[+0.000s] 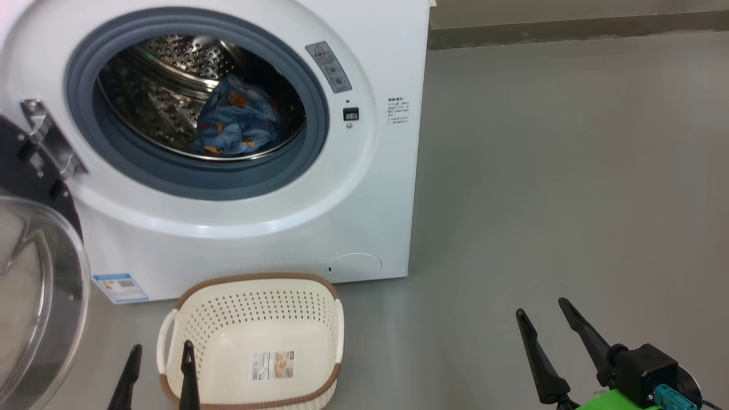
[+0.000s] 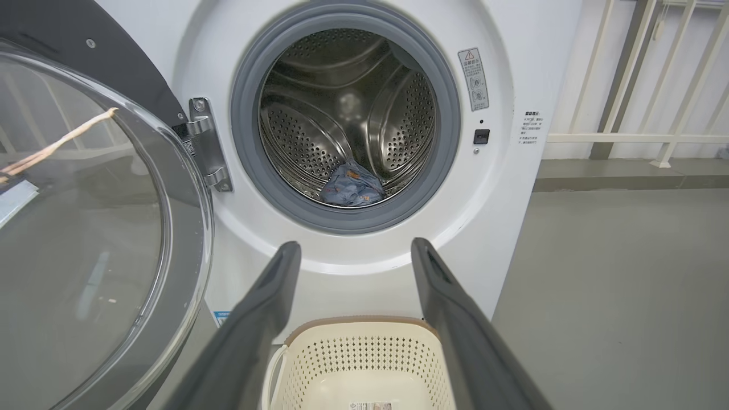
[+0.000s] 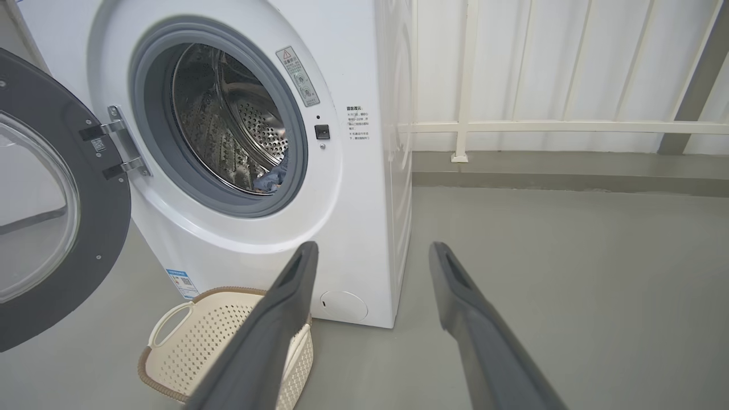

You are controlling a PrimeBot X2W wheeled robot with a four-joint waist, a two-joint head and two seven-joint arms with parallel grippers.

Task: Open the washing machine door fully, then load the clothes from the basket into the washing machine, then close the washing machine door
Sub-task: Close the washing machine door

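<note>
Left fingers fully spread, holding nothing; basket between them, clothes in drum beyond tips. Right fingers fully spread, holding nothing.

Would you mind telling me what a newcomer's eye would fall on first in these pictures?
The big white washing machine stands at upper left, its door swung wide to the left. Inside the steel drum lie the blue printed clothes, while the cream basket on the floor in front holds just its label.

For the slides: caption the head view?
Clothes in the washing machine, basket empty, door open, left claw and right claw open.
</note>
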